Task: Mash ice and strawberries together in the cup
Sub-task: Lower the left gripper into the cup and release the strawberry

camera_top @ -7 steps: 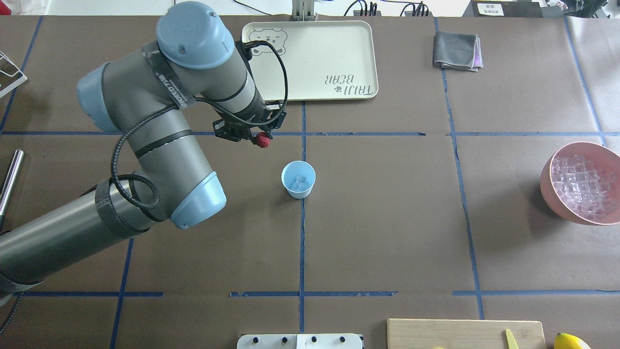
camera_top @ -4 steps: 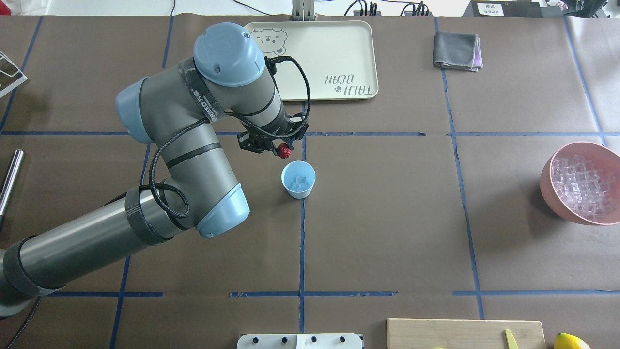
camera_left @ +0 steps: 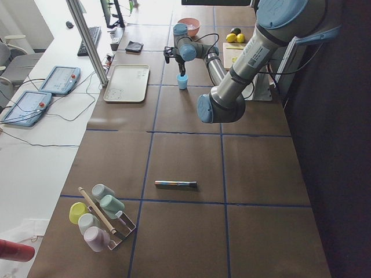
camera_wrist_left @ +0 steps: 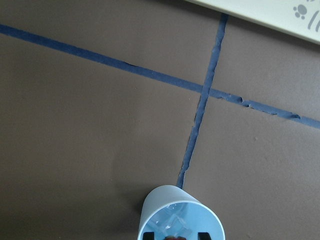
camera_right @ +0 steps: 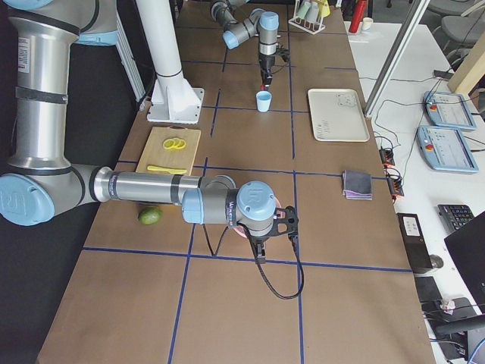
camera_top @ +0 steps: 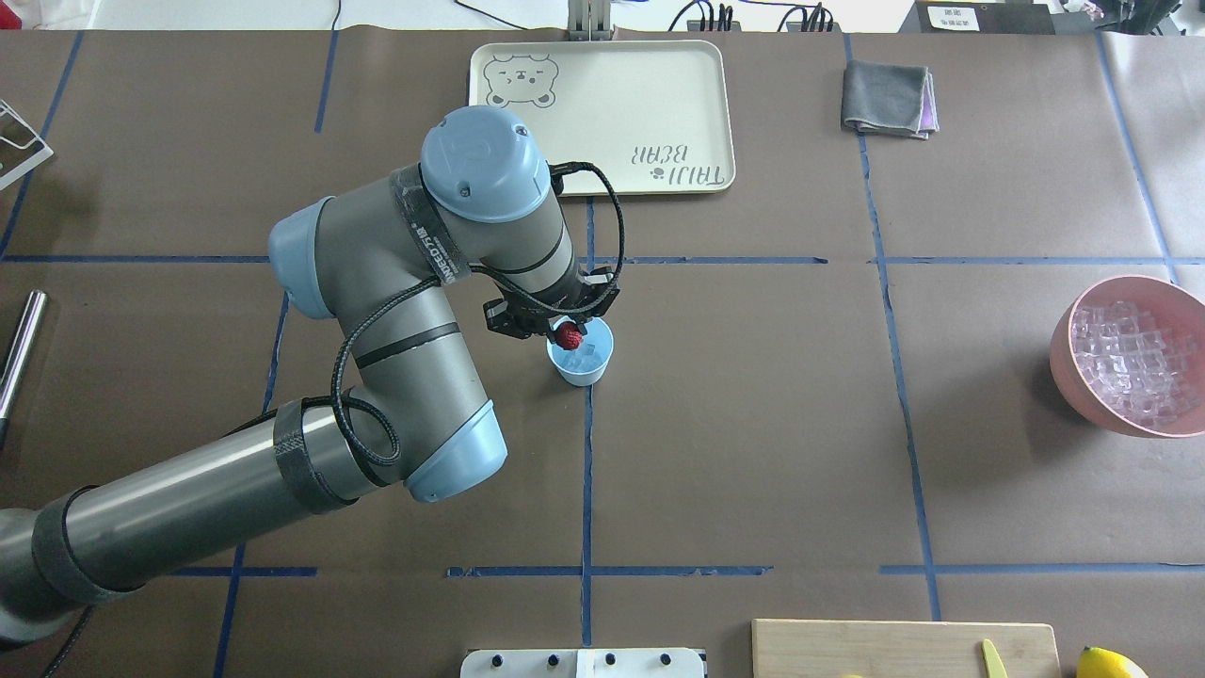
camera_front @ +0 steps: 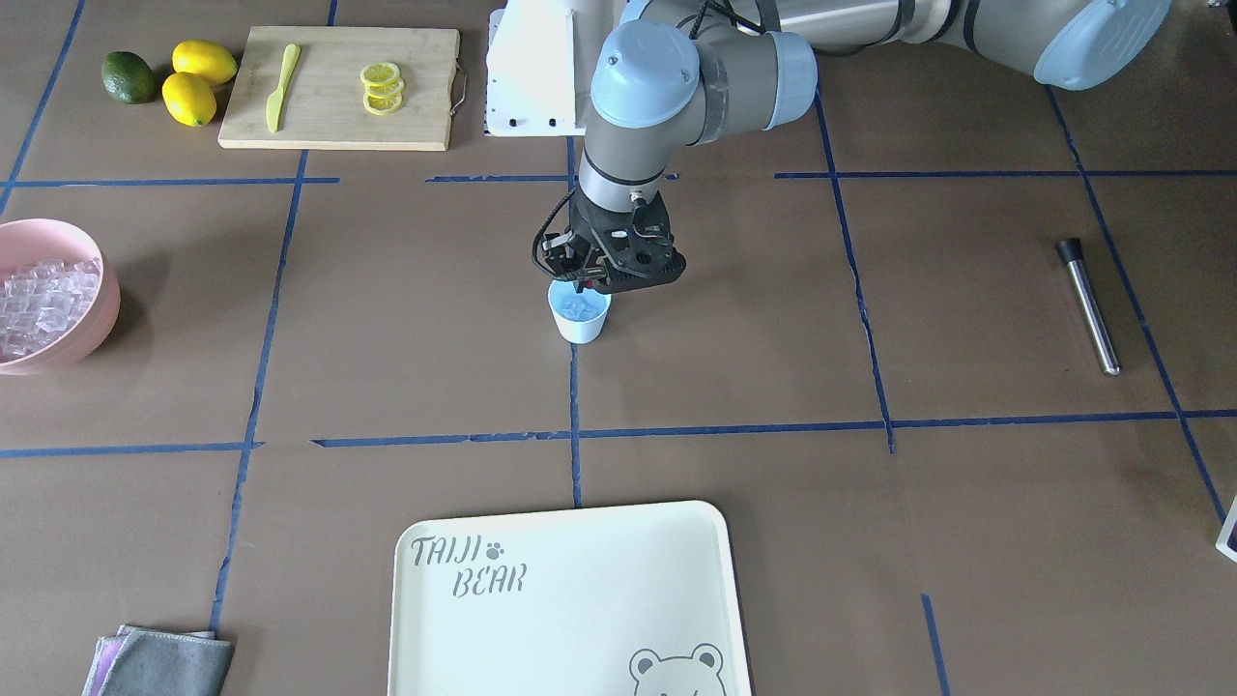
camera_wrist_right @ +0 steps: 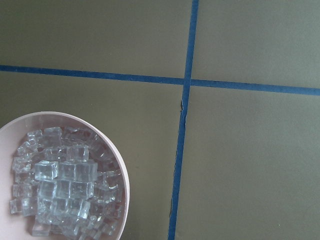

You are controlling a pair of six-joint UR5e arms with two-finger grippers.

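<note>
The cup (camera_top: pixel 586 369), white outside and light blue inside, stands at the table's middle with a few clear ice cubes (camera_top: pixel 588 355) in it. My left gripper (camera_top: pixel 563 330) is shut on the small red strawberry (camera_top: pixel 567 336) and holds it just above the cup's far-left rim. In the left wrist view the cup (camera_wrist_left: pixel 165 202) is at the bottom edge, with the ice (camera_wrist_left: pixel 172 222) and the two fingertips (camera_wrist_left: pixel 146 235) over it. My right gripper (camera_right: pixel 259 241) shows only in the exterior right view, above the pink bowl; I cannot tell whether it is open or shut.
A pink bowl (camera_top: pixel 1067 363) full of ice is at the right edge. A cream tray (camera_top: pixel 602 141) and a grey cloth (camera_top: pixel 885 99) lie at the far side. A cutting board (camera_front: pixel 319 116) with lemon slices, whole lemons (camera_front: pixel 188 97) and a metal muddler (camera_front: pixel 1090 309) lie around.
My left arm has swung right and toward the robot, carrying the strawberry from behind and left of the cup to just over its rim. The cup has not moved.
</note>
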